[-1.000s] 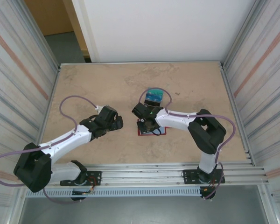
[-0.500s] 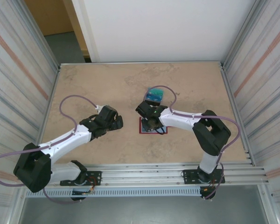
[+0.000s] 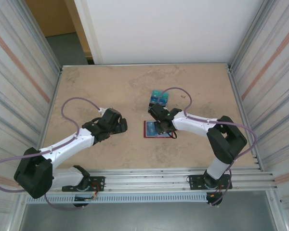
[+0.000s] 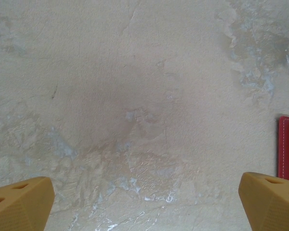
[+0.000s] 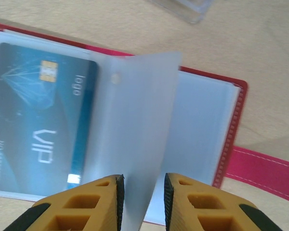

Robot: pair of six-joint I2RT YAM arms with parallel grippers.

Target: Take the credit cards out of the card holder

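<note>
The red card holder (image 3: 150,129) lies open on the table in the top view. My right gripper (image 3: 164,127) hovers low over its right half. In the right wrist view a teal-blue credit card (image 5: 38,120) marked VIP sits in the left clear pocket of the card holder (image 5: 233,126). A pale pocket leaf (image 5: 135,110) stands up and runs between the slightly parted fingers of the right gripper (image 5: 142,182), which do not pinch it. More teal credit cards (image 3: 159,98) lie on the table behind. My left gripper (image 3: 118,124) is wide open over bare table, left of the holder.
The holder's red snap tab (image 5: 265,168) sticks out to the right. The holder's red edge (image 4: 285,147) shows at the right of the left wrist view, beside the open left gripper (image 4: 145,188). Striped walls close in both sides of the table (image 3: 101,91).
My right gripper slid right across the holder and its jaws parted a little. More of the open holder's left half shows now. The left arm has not moved.
</note>
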